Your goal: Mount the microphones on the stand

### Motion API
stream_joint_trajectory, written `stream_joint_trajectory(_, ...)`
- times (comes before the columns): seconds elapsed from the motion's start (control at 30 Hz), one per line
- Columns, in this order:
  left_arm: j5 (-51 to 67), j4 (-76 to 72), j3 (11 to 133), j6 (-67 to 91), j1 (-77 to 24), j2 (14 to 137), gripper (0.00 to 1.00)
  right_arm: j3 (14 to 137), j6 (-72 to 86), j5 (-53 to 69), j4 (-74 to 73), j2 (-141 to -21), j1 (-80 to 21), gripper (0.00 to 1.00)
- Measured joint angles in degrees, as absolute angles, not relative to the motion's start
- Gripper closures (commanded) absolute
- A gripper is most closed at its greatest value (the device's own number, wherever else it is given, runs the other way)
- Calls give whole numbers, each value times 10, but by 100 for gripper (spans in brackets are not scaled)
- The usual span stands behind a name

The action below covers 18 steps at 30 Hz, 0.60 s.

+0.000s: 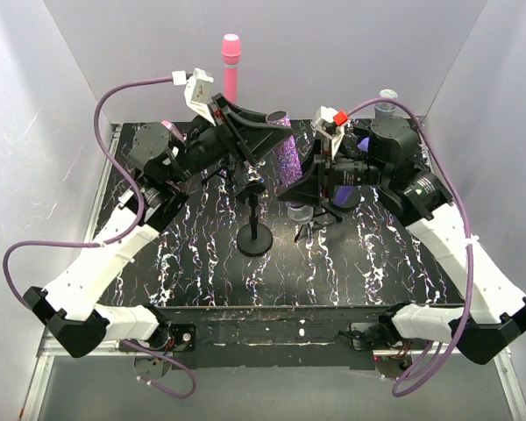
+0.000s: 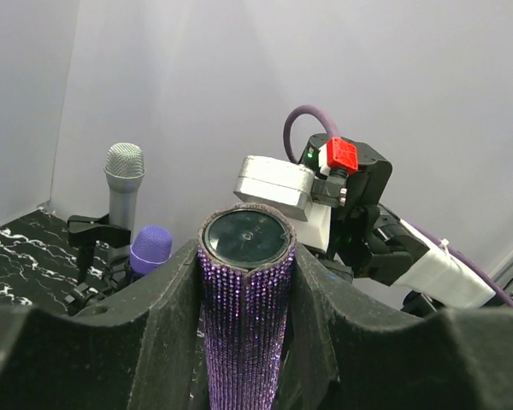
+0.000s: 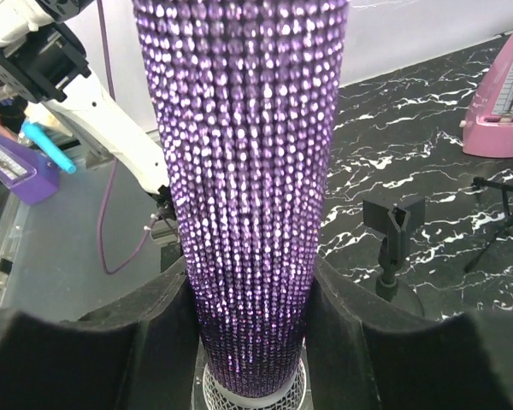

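Currently grips the glittery purple microphone (image 1: 288, 160) from both ends, aloft over the back middle of the worktop (image 1: 202, 276), with the left claw (image 2: 245, 282) clenched near the flat tail and the right claw (image 3: 252, 342) clenched beside the silver mesh head. Risks a twist or a drop if pulled two ways at once or released early on one side, given the slick-looking beaded skin. Could also tip the empty stand (image 1: 257, 235) at the worktop's centre, or miss its small clip (image 3: 393, 224), if brought down tilted.
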<state>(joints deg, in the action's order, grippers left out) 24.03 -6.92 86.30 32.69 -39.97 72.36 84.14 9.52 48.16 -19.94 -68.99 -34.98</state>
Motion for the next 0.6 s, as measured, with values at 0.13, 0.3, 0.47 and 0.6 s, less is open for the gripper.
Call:
stream_joint_trajectory(0.13, 245, -82, 820, 339, -401, 684, 2, 854, 25, 483, -265, -671, -338, 99)
stream_joint_trajectory(0.3, 258, -47, 778, 391, -399, 599, 2, 953, -199, 440, -448, -648, -326, 99)
stream_joint_trajectory(0.47, 310, 5, 778, 466, -399, 560, 2, 1068, -462, 340, -607, -609, -327, 99)
stream_joint_trajectory(0.6, 364, 26, 773, 528, -399, 576, 2, 1013, -672, 239, -642, -518, -328, 99)
